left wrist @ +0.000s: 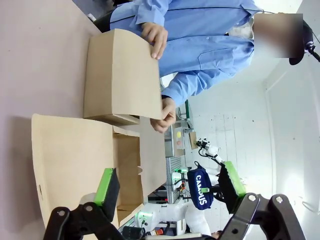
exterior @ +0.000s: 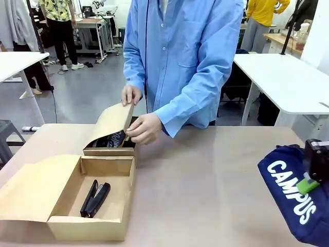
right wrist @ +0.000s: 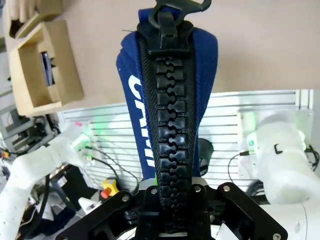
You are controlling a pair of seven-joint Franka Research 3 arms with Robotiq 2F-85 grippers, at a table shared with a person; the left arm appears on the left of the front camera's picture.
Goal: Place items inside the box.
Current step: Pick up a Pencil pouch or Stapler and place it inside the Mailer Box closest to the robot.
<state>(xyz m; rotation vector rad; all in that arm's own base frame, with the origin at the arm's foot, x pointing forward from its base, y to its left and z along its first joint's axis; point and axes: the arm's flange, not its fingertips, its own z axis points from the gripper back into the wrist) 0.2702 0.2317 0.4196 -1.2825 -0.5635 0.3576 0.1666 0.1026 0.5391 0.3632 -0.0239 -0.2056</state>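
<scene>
Inside the open cardboard box (exterior: 87, 229) lies one black stapler (exterior: 94, 198). Just behind that box, a person's hands (exterior: 144, 128) hold the lid (exterior: 110, 122) of a smaller box (exterior: 109, 151), its dark contents half hidden and hard to name. Well right of the open box, the right pincer (exterior: 308, 184) clamps a navy CAMPUS pencil case (exterior: 288, 198), cut off by the picture's edge. Left pincer (left wrist: 169, 186) gapes wide, holding nothing

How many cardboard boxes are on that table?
2. One open box lies near the robot's left side, a black stapler inside. The second box stands right behind it, its lid held by the person's hands. Others could be off-camera.
</scene>
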